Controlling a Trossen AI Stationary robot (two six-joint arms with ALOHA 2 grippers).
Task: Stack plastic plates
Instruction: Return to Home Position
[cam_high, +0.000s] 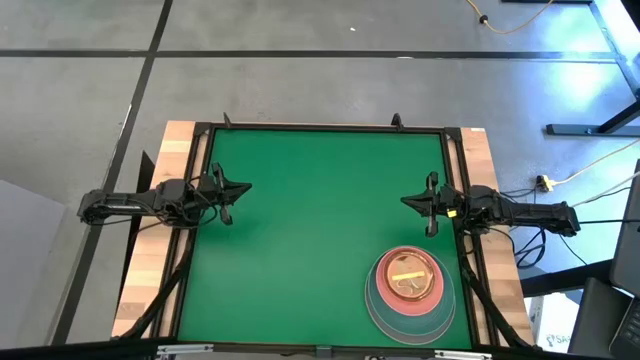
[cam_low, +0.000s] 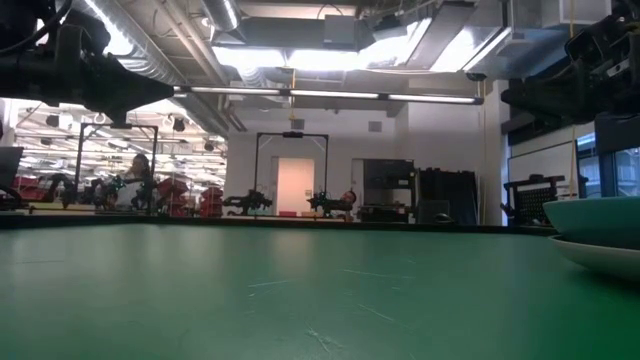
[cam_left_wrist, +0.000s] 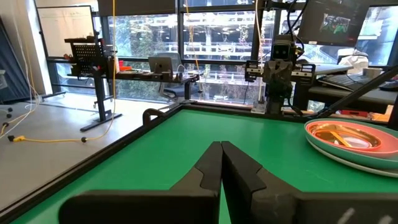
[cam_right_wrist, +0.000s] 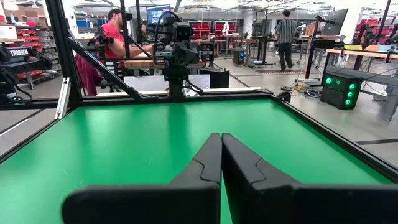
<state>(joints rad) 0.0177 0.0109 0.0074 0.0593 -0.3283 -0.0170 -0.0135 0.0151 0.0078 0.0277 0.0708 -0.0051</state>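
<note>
Plastic plates (cam_low: 600, 220) edge-on in low view

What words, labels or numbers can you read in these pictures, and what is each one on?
"TROSSEN": white letters on a dark machine part beyond the table, seen in the right wrist view.
Whiteboard: faint marks, too small to read.
Monitor: too blurred to read.
Plates, left gripper, right gripper: no text visible.
</note>
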